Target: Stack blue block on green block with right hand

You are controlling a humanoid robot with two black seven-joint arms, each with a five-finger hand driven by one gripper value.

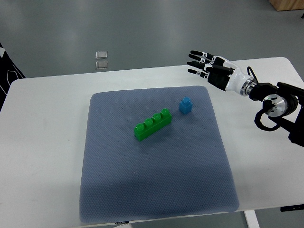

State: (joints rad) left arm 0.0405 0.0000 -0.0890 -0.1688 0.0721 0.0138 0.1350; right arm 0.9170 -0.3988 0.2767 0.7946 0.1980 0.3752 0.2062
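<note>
A white table fills most of the view, and a blue-grey mat lies flat across its middle. Beyond the table's far edge, on the grey floor, sit two small pale squares, one behind the other; what they are is too small to tell.

On the mat the green block comes first, a long brick with four studs on top, lying at a slant so that its right end points up toward the far side. It is well to the left of the fingertips and nearer the robot's side than they are. Just off that raised right end, close to it but not touching, stands the blue block, a small single-stud piece, upright on the mat. It is to the left of and below the fingertips in the picture, with bare mat and table showing between them.

The right hand reaches in from the right edge, over the table's far right part by the mat's corner. Its fingers are stretched out straight and slightly fanned, pointing left, and they hold nothing. Behind it come the white wrist and the black forearm joints.
</note>
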